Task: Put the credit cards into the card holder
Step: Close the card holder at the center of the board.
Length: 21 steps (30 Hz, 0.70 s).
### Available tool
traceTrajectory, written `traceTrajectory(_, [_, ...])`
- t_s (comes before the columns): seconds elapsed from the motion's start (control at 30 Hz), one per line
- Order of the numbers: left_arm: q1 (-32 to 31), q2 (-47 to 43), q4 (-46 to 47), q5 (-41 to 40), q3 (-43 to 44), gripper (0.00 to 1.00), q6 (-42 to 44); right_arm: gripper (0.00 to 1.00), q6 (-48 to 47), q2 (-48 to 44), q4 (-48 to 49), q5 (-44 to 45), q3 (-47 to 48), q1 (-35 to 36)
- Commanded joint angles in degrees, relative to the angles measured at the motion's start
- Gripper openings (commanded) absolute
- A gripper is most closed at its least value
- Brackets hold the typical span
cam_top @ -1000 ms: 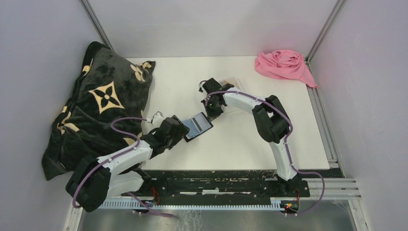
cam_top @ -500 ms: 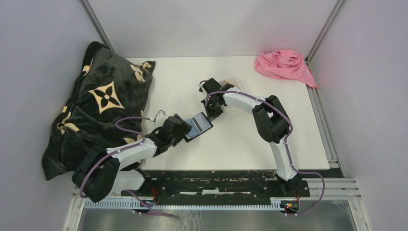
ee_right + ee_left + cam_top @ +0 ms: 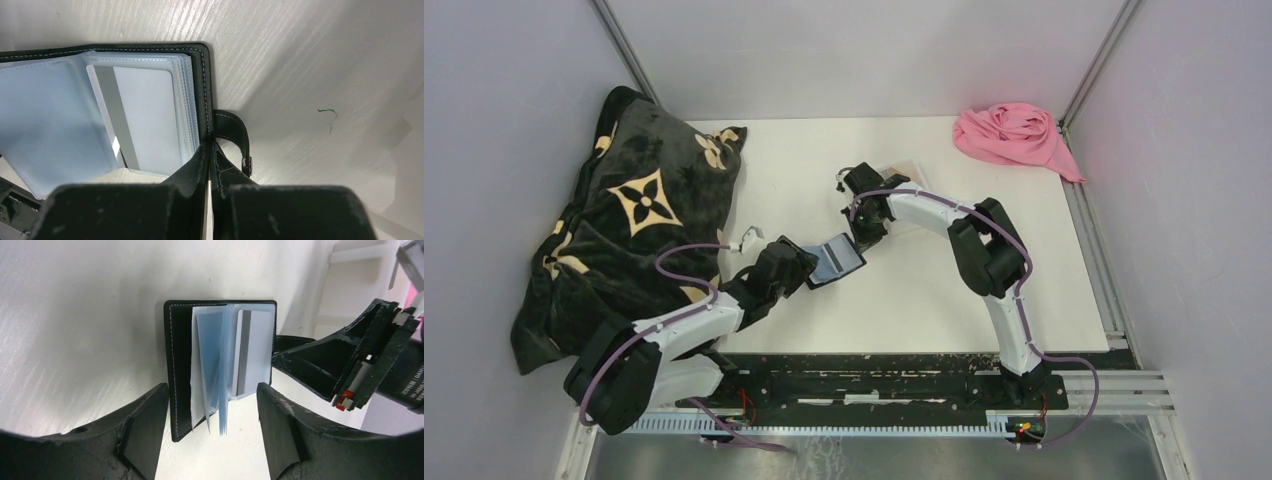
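The card holder [image 3: 836, 261] lies open on the white table, black cover down, with its clear sleeves [image 3: 221, 365] standing up. A greyish credit card [image 3: 142, 120] with a dark stripe sits in a sleeve on the right half. My left gripper [image 3: 212, 440] is open, its fingers [image 3: 145, 432] straddling the holder's near end and the fanned sleeves without touching them. My right gripper [image 3: 212, 167] is shut on the edge of the holder's black cover, beside the strap with the stud [image 3: 243, 150]. A tan card [image 3: 906, 168] shows behind the right arm, mostly hidden.
A dark blanket with a tan flower pattern [image 3: 629, 215] is heaped along the left side, close to my left arm. A pink cloth [image 3: 1014, 135] lies at the back right corner. Grey walls enclose the table [image 3: 1044, 260] on three sides.
My left gripper has moved in over the near end of the holder and its jaws have narrowed. The right gripper and the holder have not moved.
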Motion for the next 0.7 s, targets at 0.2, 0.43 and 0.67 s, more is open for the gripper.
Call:
traceTrajectory(0.2, [0.1, -0.2, 3.5, -2.3, 4.4, 0.7, 1.3, 0.05, 0.0, 2.3, -1.5, -0.5, 1.2, 2.5])
traceTrajectory(0.43, [0.1, 0.7, 4.8, -1.7, 6.2, 0.7, 1.8, 0.05, -0.1, 2.4, -2.0, -0.3, 1.6, 2.9])
traceTrajectory(0.67, [0.1, 3.1, 6.8, -0.4, 7.8, 0.69, 1.7, 0.05, 0.4, 2.7, -2.0, -0.4, 2.3, 3.7])
